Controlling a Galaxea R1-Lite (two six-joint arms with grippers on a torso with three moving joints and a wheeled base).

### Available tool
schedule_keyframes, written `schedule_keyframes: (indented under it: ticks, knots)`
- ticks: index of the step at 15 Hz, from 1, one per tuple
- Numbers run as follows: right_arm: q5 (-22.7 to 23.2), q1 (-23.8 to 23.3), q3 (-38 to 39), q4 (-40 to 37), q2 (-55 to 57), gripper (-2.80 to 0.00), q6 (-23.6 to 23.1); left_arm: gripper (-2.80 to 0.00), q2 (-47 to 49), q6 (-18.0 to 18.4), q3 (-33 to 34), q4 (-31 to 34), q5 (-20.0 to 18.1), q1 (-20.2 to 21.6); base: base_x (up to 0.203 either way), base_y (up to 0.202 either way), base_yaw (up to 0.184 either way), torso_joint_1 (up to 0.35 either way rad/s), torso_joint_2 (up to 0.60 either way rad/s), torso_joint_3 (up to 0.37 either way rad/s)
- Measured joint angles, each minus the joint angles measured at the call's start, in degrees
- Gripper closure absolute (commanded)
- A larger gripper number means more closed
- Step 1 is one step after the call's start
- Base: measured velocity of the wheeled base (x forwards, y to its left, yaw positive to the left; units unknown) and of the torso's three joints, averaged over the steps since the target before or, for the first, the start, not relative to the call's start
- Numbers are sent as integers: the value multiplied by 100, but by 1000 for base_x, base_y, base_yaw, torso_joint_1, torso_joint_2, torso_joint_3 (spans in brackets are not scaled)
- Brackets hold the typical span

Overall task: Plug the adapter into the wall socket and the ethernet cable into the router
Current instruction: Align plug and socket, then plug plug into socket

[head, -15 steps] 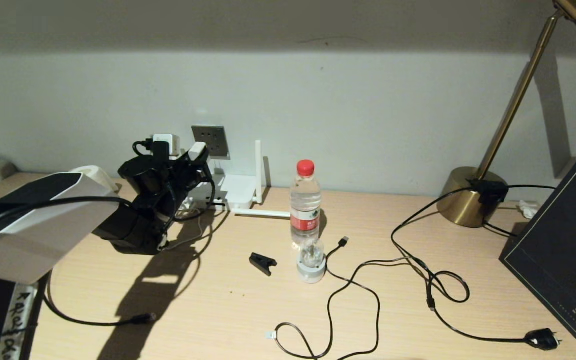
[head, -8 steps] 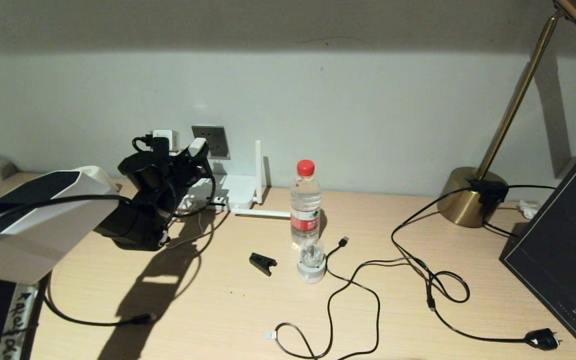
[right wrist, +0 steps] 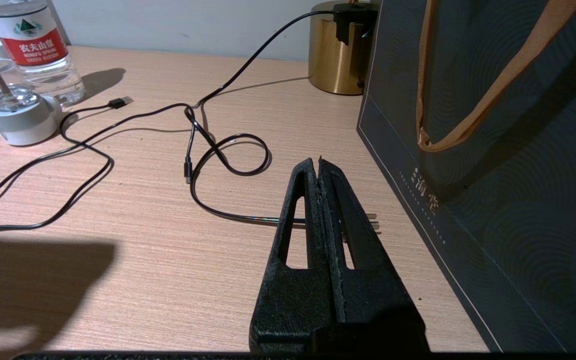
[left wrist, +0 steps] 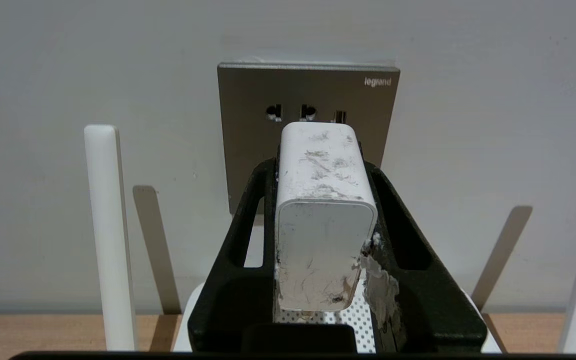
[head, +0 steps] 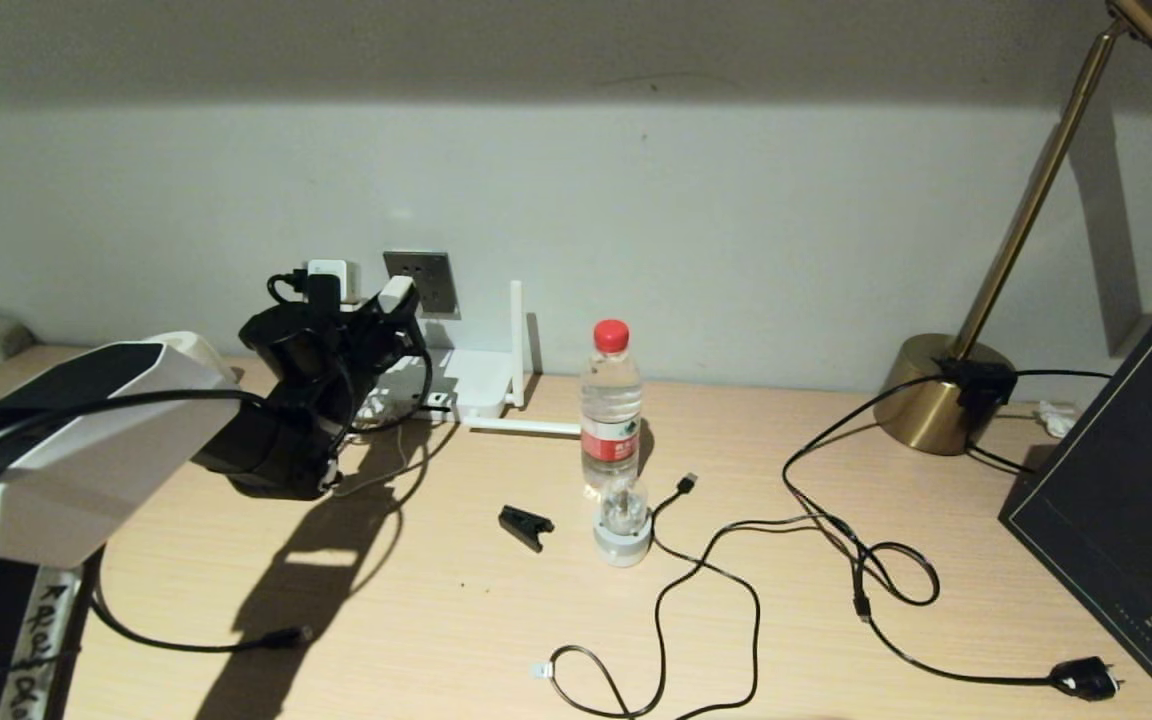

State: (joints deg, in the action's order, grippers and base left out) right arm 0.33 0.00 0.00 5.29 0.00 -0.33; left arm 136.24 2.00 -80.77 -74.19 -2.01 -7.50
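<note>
My left gripper point(left wrist: 322, 167) is shut on the white adapter point(left wrist: 324, 240), its black fingers pressed against both sides of the block. The adapter points at the grey wall socket point(left wrist: 248, 130), just under the socket's upper row of holes; its prongs are hidden. In the head view the left gripper point(head: 391, 305) sits close before the wall socket point(head: 421, 283), above the white router point(head: 476, 385). The ethernet cable point(head: 581, 652) lies loose at the table's front, ending in its clear connector. My right gripper point(right wrist: 319, 162) hangs shut and empty over the table at the right.
A water bottle point(head: 611, 400), a small glass-domed lamp point(head: 622, 520) and a black clip point(head: 526, 526) stand mid-table. A black USB cable point(head: 688, 482) and a black mains plug point(head: 1086, 678) trail across. A brass lamp base point(head: 941, 395) and a dark bag point(head: 1126, 500) fill the right.
My left gripper has lifted the adapter slightly, closer to the socket's face. Nothing else has moved.
</note>
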Motion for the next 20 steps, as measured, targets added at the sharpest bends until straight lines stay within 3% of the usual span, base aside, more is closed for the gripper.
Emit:
schedule_keyframes:
  ticks: [20]
  knots:
    - [-1,0,0,2,0,0,-2,0,127,-21,-476,446,-10,54,0,0,0,0,0,0]
